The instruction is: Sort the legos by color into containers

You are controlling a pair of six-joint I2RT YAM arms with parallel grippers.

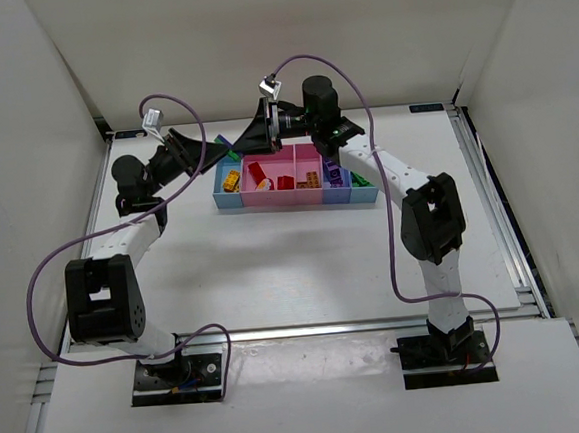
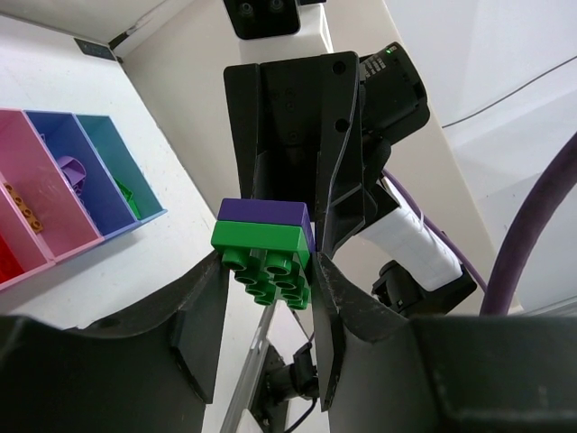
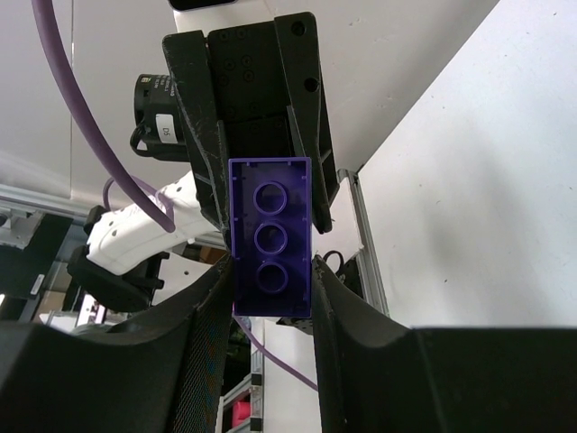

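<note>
Several legos (image 1: 285, 183) are seen already binned in the containers (image 1: 298, 202) by the table (image 1: 274, 273)'s far edge; a purple-and-green chunk (image 2: 266, 236) is held aloft near the containers' far left corner, the left hand (image 2: 270, 275) closed on its green half and the right hand (image 3: 272, 271) on its purple half; it is judged yet to be split and sorted.

The green brick (image 2: 260, 240) and purple brick (image 3: 270, 236) are showing smooth, glossy plastic. The fingers (image 2: 194, 316) are looking matt black; the bins (image 2: 99, 203) are gleaming as smooth plastic.
</note>
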